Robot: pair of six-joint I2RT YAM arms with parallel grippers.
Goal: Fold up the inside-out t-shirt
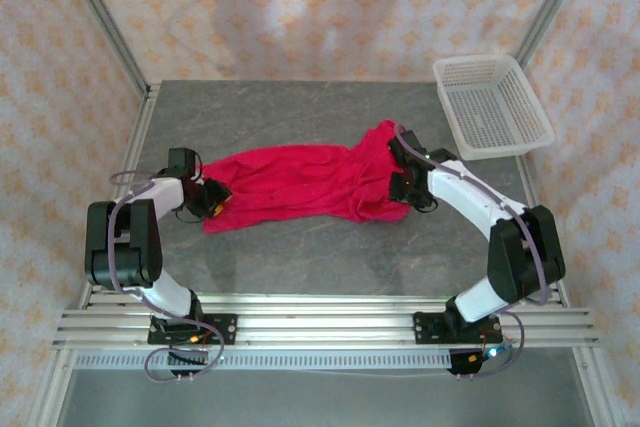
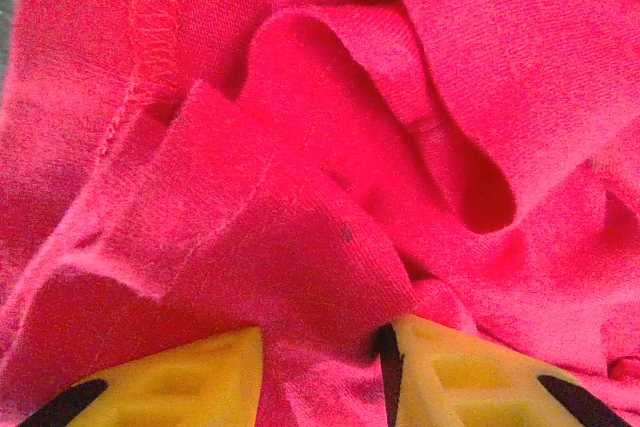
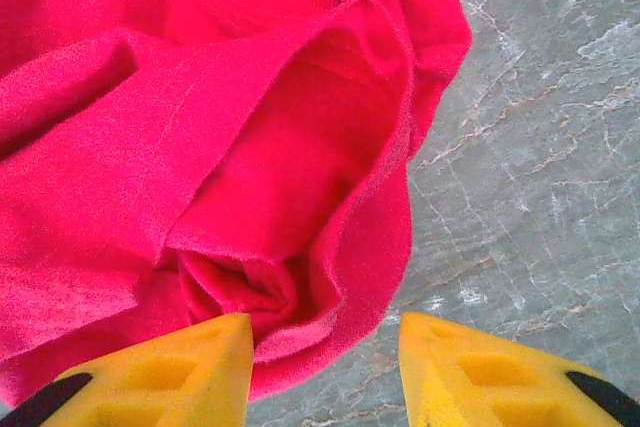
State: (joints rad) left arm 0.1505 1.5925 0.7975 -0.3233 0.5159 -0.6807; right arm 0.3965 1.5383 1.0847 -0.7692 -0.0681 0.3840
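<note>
The inside-out t-shirt point(image 1: 300, 182), bright red, lies in a rumpled band across the middle of the grey table point(image 1: 330, 257). At its left end my left gripper point(image 1: 215, 202) is low over the cloth. In the left wrist view a bunched fold of the t-shirt point(image 2: 300, 197) fills the gap between the yellow fingers of that gripper point(image 2: 320, 367), which is closing on it. My right gripper point(image 1: 400, 182) is at the shirt's right end. In the right wrist view its fingers point(image 3: 325, 362) stand apart, with bare table between them and a rolled edge of the t-shirt point(image 3: 280, 197) beside the left finger.
A white mesh basket point(image 1: 490, 107) stands at the back right corner of the table. Papered walls and metal frame posts close in the back and sides. Bare grey table lies in front of and behind the shirt.
</note>
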